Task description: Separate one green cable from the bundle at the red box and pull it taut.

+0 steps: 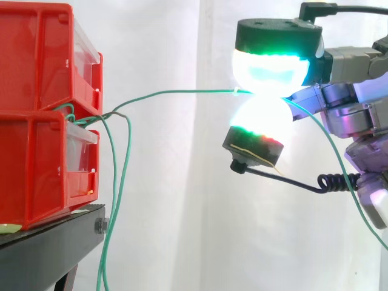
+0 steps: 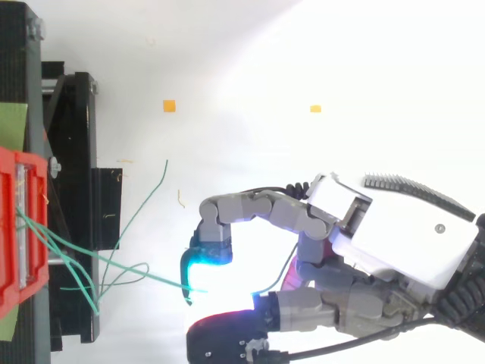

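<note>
Green and white glow marks the fingertips (image 1: 267,70) of the hand (image 1: 357,103), which come together from above and below and pinch one green cable (image 1: 182,92) between them. The hand is thus closed on that single strand, well out from the bins. In the top view the hand (image 2: 379,235) reaches in from the right with one finger curled over toward the strand's end.

Past the pinch, the cable's loose tail drops away down and to the right. On the other side it runs almost level toward the bins, then bends down in a gentle curve just before it meets the bundle (image 1: 79,118) at the gap between the upper red box (image 1: 36,54) and the lower red box (image 1: 36,170). The other strands (image 1: 118,200) hang slack from that gap, down beside the black stand (image 1: 54,233), well apart from the lifted one. Behind all this hangs the white curtain (image 1: 182,230).

As I judge it, the separating is done: one cable is lifted clear of the rest and held firmly. The pulling is most of the way there. The long span is close to straight, but the bend near the box suggests a little slack is left, so a short further draw away from the bins should finish it.
</note>
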Available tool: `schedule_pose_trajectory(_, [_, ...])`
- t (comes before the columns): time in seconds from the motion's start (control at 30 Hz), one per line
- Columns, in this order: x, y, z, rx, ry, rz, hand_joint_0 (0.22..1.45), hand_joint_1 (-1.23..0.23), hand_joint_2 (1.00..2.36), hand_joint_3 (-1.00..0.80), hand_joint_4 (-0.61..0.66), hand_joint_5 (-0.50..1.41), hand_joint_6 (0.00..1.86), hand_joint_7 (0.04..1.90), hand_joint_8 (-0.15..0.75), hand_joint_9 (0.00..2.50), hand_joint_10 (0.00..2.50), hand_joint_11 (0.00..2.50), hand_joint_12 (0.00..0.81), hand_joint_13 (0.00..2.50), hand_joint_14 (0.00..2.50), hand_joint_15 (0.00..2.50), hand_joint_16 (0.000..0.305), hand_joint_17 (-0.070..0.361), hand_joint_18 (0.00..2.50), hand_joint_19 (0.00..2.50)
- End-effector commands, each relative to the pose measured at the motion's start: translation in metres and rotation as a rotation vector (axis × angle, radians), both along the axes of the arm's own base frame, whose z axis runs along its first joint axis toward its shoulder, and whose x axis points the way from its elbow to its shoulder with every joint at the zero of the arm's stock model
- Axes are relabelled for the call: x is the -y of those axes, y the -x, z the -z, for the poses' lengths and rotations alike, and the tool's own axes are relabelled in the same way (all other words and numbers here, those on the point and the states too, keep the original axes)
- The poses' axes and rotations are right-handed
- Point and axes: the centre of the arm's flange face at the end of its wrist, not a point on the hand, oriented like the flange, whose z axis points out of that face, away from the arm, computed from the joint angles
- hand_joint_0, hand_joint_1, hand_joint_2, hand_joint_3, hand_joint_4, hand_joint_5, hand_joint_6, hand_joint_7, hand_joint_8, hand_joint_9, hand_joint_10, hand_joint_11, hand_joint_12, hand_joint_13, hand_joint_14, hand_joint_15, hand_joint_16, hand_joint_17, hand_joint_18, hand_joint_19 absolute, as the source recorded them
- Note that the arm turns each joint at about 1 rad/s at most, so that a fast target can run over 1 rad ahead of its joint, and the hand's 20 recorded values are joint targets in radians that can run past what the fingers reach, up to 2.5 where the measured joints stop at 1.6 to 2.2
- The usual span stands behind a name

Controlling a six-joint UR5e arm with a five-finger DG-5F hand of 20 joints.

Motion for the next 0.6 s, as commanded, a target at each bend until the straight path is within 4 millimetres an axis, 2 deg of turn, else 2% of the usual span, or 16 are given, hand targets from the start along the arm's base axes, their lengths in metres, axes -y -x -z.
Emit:
schedule_pose_trajectory(0.0, [0.002, 0.006, 0.002, -0.048, 0.004, -0.003, 0.70, -0.70, 1.01, -0.26, 0.02, 0.15, 0.50, 1.42, 0.015, 2.50, 2.50, 0.36, 0.441, 2.50, 0.03, 1.49, 0.052, 0.117, 1.70, 0.08])
schedule_pose_trajectory(0.4, [0.000, 0.018, 0.008, -0.168, -0.017, -0.078, 0.70, -0.70, 1.01, -0.26, 0.02, 0.15, 0.50, 1.42, 0.016, 2.50, 2.50, 0.36, 0.438, 2.50, 0.03, 1.49, 0.052, 0.116, 1.71, 0.09])
schedule_pose_trajectory(0.57, [0.006, 0.025, -0.006, -0.176, -0.020, -0.072, 0.70, -0.70, 1.01, -0.25, 0.02, 0.15, 0.50, 1.42, 0.015, 2.50, 2.50, 0.34, 0.451, 2.50, 0.03, 1.49, 0.051, 0.116, 1.71, 0.08])
